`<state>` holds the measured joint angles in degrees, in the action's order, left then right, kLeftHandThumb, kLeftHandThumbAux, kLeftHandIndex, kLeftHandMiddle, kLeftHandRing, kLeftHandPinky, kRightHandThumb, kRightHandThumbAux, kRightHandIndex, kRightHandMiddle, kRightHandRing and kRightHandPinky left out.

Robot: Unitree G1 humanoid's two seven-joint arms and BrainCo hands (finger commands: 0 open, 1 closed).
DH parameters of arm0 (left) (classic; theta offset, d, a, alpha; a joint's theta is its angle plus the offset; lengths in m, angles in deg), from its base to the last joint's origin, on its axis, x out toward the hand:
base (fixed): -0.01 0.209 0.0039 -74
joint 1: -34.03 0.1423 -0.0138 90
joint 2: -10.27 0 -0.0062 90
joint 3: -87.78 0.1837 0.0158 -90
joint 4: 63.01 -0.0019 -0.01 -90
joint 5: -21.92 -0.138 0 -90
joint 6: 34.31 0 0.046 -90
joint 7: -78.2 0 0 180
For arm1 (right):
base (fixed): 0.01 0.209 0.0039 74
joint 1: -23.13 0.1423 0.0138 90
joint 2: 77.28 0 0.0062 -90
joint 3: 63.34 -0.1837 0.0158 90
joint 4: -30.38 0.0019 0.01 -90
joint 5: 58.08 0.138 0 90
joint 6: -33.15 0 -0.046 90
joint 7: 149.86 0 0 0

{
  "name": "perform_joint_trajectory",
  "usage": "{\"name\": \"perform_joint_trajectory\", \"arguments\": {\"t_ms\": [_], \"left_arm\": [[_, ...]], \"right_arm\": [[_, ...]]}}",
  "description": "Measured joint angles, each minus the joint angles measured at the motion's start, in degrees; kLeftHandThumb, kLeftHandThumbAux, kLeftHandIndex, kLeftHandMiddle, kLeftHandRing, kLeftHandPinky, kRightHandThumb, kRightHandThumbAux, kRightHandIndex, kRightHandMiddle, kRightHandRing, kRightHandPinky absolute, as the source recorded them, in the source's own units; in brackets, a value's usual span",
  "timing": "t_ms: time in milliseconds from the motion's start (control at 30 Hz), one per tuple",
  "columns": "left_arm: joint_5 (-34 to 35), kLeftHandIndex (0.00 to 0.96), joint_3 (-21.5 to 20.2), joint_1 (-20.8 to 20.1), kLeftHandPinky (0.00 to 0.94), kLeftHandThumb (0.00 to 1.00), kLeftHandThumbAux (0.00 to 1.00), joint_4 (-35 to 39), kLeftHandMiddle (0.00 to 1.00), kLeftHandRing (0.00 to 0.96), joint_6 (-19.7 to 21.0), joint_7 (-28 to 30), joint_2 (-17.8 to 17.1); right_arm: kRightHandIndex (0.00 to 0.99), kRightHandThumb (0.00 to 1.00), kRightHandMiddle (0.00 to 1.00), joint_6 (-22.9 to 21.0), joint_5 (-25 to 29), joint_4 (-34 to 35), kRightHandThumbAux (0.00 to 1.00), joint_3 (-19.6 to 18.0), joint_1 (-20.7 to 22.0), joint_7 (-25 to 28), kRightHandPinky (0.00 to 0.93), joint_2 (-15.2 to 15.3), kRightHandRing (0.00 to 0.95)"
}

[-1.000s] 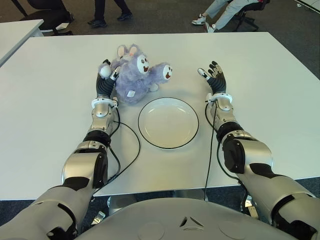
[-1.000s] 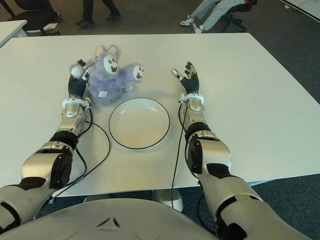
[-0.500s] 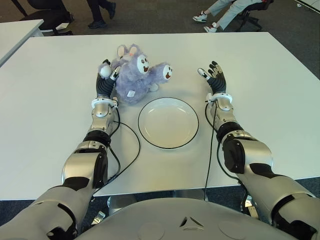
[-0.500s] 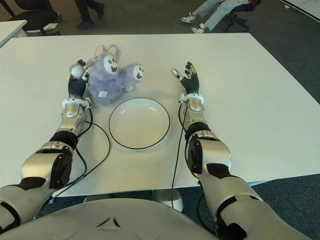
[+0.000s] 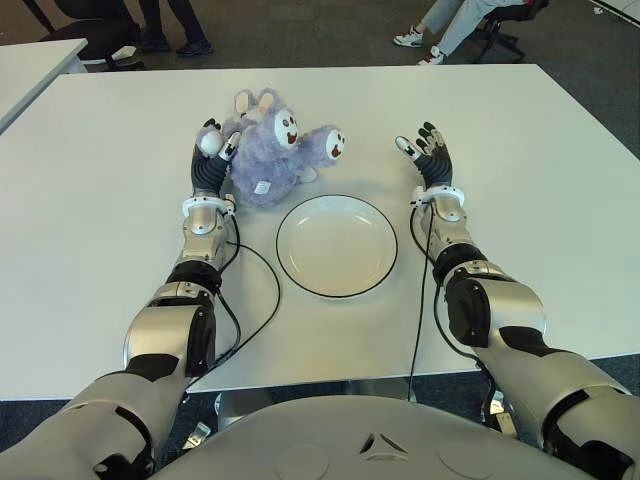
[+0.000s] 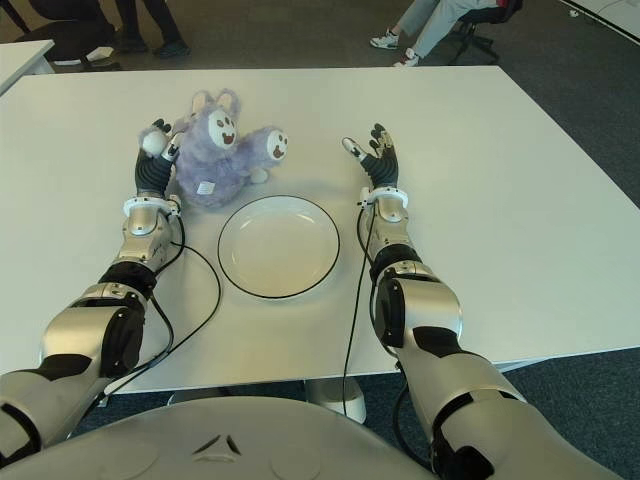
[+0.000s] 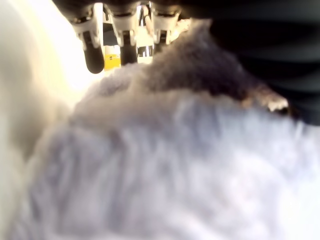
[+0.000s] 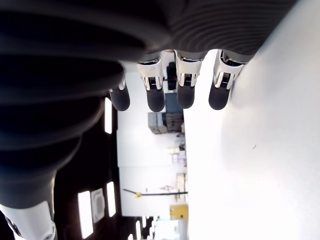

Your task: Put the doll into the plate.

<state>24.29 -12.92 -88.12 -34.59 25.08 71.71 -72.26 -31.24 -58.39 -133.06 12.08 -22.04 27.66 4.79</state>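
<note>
Doll (image 5: pixel 272 155) lies on table (image 5: pixel 520 180) behind plate (image 5: pixel 337 246); left hand (image 5: pixel 212 150) touches its side, fingers relaxed; right hand (image 5: pixel 427 150) spread, empty

Silver-shelled arms with black joints, black cables (image 5: pixel 268 285), and black-fingered hands with white-tipped thumbs.

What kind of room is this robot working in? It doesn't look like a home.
Probably an office or lab. The doll and plate sit on a big plain white table, with dark carpet beyond it, an office chair and people's legs nearby.
</note>
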Motion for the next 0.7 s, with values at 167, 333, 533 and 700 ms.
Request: {"name": "perform_joint_trajectory", "arguments": {"t_ms": [167,333,533,700], "left_arm": [[0.09,0.0,0.0,0.01,0.109,0.0,0.479,0.0,0.091,0.105,-0.13,0.0,0.04],[0.1,0.0,0.02,0.01,0.117,0.0,0.478,0.0,0.09,0.104,-0.31,0.0,0.05],[0.1,0.0,0.05,0.01,0.119,0.0,0.477,0.0,0.092,0.108,-0.48,0.0,0.05],[0.11,0.0,0.05,0.02,0.108,0.0,0.478,0.01,0.085,0.101,-0.56,0.0,0.05]], "right_arm": [[0.008,0.062,0.023,0.0,0.0,0.01,0.675,0.0,-0.01,-0.01,0.013,0.01,0.014],[0.008,0.064,0.022,0.0,0.0,0.01,0.673,0.0,-0.01,-0.02,0.014,0.0,0.014],[0.009,0.066,0.021,0.0,0.01,0.02,0.672,-0.01,-0.02,-0.03,0.013,0.0,0.013],[0.01,0.063,0.023,0.0,0.03,0.03,0.675,-0.02,-0.02,-0.03,0.015,-0.01,0.013]]}}
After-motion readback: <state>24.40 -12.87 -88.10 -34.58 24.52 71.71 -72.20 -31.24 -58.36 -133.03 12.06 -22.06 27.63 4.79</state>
